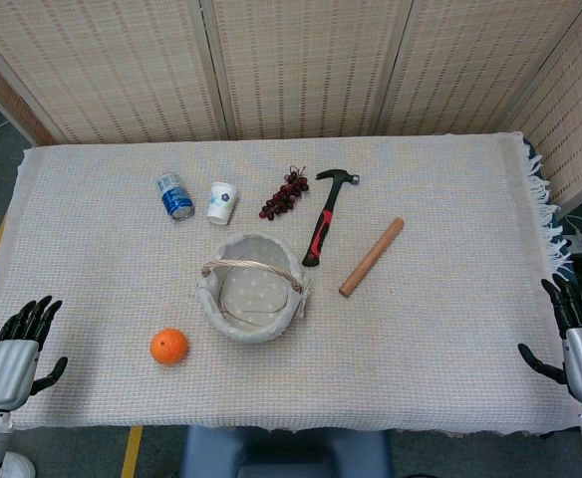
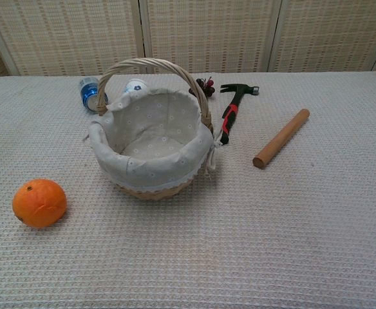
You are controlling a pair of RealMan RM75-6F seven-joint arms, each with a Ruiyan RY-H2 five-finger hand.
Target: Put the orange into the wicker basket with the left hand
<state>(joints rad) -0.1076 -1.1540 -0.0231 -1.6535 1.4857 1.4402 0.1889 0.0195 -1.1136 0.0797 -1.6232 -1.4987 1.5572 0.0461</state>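
The orange (image 1: 169, 346) (image 2: 39, 203) lies on the cloth-covered table, to the front left of the wicker basket (image 1: 252, 301) (image 2: 150, 161). The basket has a spotted fabric lining and an upright handle, and nothing lies inside it. My left hand (image 1: 12, 351) hangs at the table's front left corner, fingers spread, holding nothing, well left of the orange. At the front right corner my right hand (image 1: 577, 334) is also open and holds nothing. Neither hand shows in the chest view.
Behind the basket lie a blue can (image 1: 174, 195), a paper cup (image 1: 222, 202), a bunch of dark grapes (image 1: 285, 194), a red-handled hammer (image 1: 325, 226) and a wooden rolling pin (image 1: 371, 257). Woven screens stand behind the table.
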